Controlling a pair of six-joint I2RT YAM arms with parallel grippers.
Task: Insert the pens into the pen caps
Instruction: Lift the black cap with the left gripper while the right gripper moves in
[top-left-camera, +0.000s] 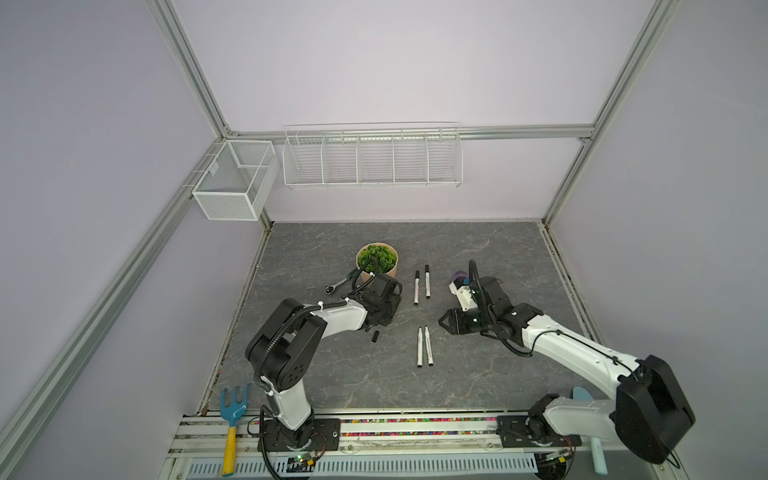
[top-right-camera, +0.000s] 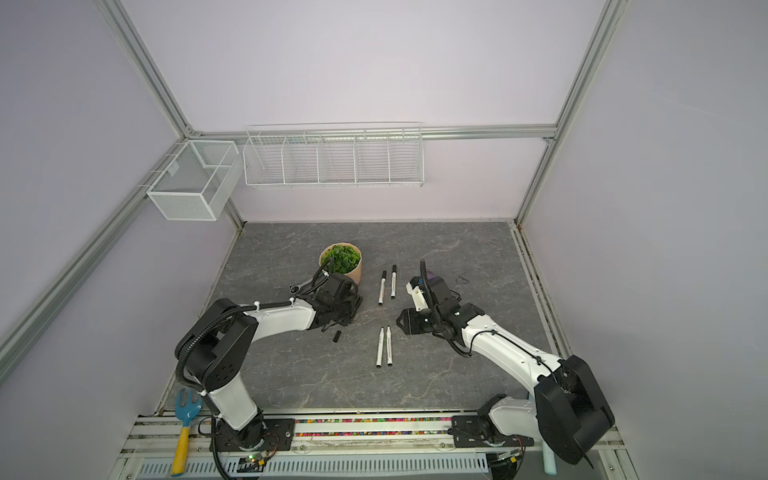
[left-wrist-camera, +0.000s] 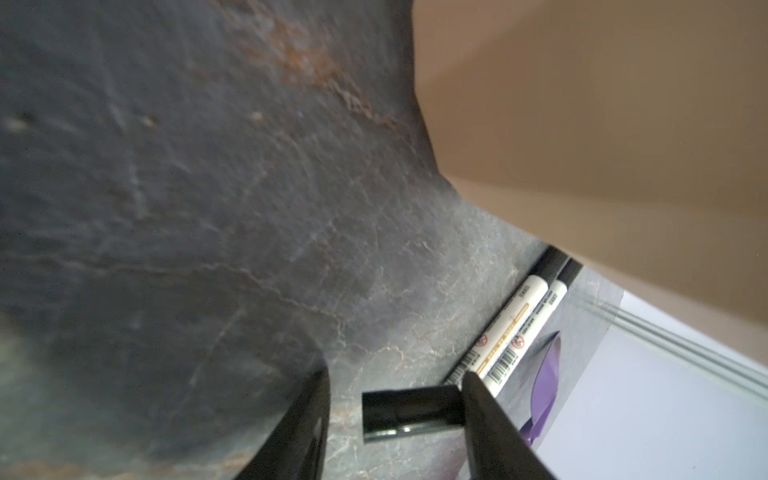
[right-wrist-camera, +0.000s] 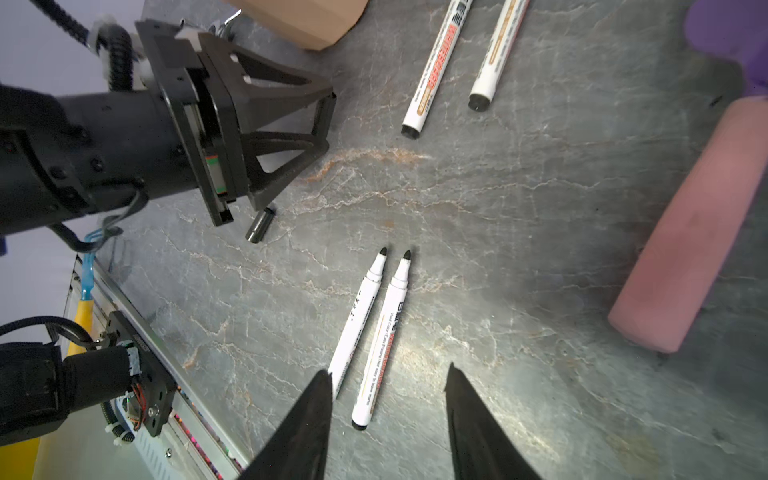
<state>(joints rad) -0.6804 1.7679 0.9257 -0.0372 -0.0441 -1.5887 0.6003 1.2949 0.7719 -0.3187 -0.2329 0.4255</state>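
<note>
1. Grey, slate-veined tabletop (top-left-camera: 478, 257) forms the floor of a cell with lilac walls (top-left-camera: 374, 62), aluminium frame rails (top-left-camera: 519, 132) and white wire baskets (top-left-camera: 372, 160) hung above it.
2. Well ahead of the right jaws lie the capped pens (right-wrist-camera: 436, 62), side by side. One carries an orange band reading "WHITEBOARD". In the left wrist view their barrels show barcodes and small red prohibition circles.
3. The uncapped pens (right-wrist-camera: 384, 332) lie side by side just ahead of the right jaws, dark tips pointing away from them. One bears small print that includes "easy to leave marks".
4. The right gripper (right-wrist-camera: 390, 369) hovers low with its fingers apart and nothing between them. Its forearm reaches in from the near right base, and the wrist is turned toward the middle.
5. The left gripper (left-wrist-camera: 397, 371) has its jaws parted. A loose pen cap (left-wrist-camera: 409, 413) shows crosswise between them, one end overlapping a finger, with a clear gap to the other, so it is not clamped. Both top views show another lying on the tabletop just beside the gripper.
6. The left arm's elbow is raised and its forearm stretches toward the plant pot (top-left-camera: 377, 261), which stands just beside the left jaws.
7. A ratchet wrench (top-left-camera: 338, 284) lies by the left wrist, and a pink-handled scoop (right-wrist-camera: 685, 232) lies off to one side of the right jaws.
</note>
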